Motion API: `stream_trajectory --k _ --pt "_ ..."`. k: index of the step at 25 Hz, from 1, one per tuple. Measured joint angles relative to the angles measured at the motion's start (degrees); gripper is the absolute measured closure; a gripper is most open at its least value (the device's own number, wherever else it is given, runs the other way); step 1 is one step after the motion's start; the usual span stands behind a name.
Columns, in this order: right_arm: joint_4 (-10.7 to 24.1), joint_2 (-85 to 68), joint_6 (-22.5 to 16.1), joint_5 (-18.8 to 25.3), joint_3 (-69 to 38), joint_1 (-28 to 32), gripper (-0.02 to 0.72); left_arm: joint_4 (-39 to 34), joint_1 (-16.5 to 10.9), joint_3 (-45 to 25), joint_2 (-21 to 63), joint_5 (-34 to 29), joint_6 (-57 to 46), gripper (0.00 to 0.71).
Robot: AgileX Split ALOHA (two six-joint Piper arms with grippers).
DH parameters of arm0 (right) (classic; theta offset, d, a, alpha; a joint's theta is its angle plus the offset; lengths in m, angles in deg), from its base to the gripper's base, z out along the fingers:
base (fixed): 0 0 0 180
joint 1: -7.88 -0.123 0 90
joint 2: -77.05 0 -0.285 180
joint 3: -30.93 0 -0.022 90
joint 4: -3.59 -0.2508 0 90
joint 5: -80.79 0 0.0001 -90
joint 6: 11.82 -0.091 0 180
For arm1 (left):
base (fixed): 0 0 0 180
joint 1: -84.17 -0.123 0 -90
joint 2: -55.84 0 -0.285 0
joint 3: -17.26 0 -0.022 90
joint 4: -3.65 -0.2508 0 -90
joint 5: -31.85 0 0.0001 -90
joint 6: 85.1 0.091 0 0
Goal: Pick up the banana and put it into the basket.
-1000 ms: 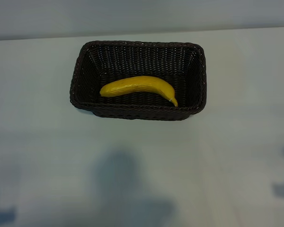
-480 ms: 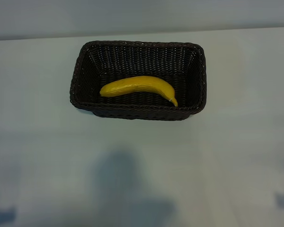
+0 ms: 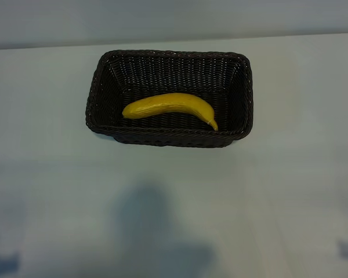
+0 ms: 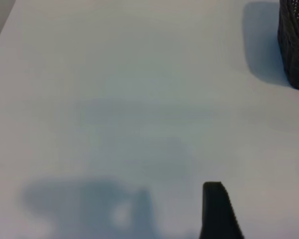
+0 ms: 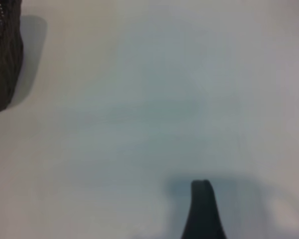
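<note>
The yellow banana [image 3: 171, 106] lies inside the dark brown woven basket [image 3: 238, 69], along its near side with the dark tip to the right. Neither arm appears in the exterior view; only their shadows fall at the table's near corners. In the left wrist view my left gripper [image 4: 261, 214] stands open over bare table, holding nothing, with a corner of the basket [image 4: 295, 45] far off. The right wrist view shows one dark finger [image 5: 202, 211] of my right gripper above bare table, nothing against it, and the basket's end [image 5: 2, 59] at a distance.
The white table [image 3: 174, 191] stretches wide in front of the basket and on both sides of it. A grey wall runs behind the table's far edge [image 3: 174, 40].
The shadow at the table's right edge has slid toward the near edge. Banana and basket have not moved.
</note>
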Motion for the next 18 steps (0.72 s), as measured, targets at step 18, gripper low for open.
stream_trajectory --k 18 --pt "0.3 0.0 -0.5 0.0 0.0 0.0 0.185 0.0 0.0 0.0 0.0 0.0 0.0 0.262"
